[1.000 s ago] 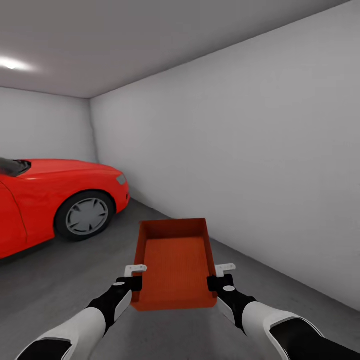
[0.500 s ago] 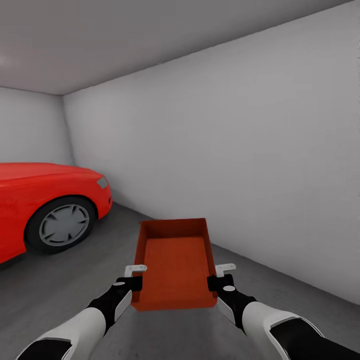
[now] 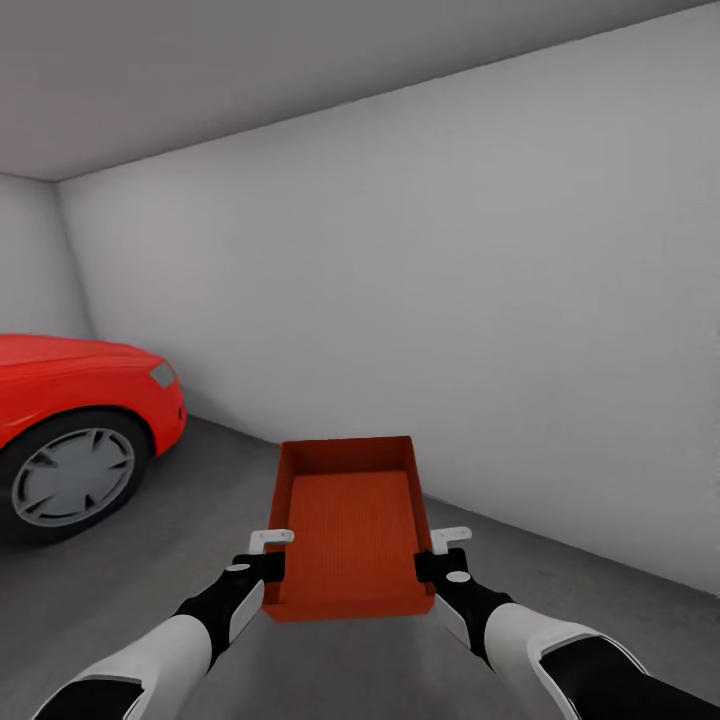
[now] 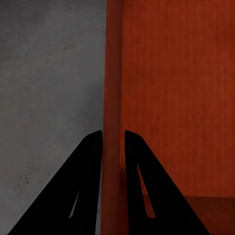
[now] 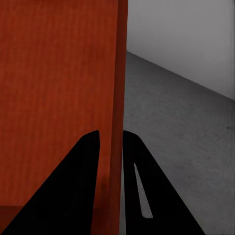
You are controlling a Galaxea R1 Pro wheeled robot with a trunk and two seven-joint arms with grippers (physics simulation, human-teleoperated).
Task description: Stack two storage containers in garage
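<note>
Orange-red storage container (image 3: 348,530) unlabelled | left gripper (image 3: 268,553), right gripper (image 3: 440,551) each pinching a side wall | above concrete floor (image 3: 130,600)

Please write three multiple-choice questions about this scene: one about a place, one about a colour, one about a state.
1. Where is the car in the head view?
A. at the left
B. at the right
C. behind the bin

2. What colour is the floor?
A. light wood
B. grey
C. green

3. How is the bin held?
A. by the left gripper alone
B. resting on the floor
C. by both grippers on its side walls

Key: 1 A, the car stands at the left edge. 2 B, grey concrete. 3 C, the left gripper and right gripper each pinch a wall.
</note>
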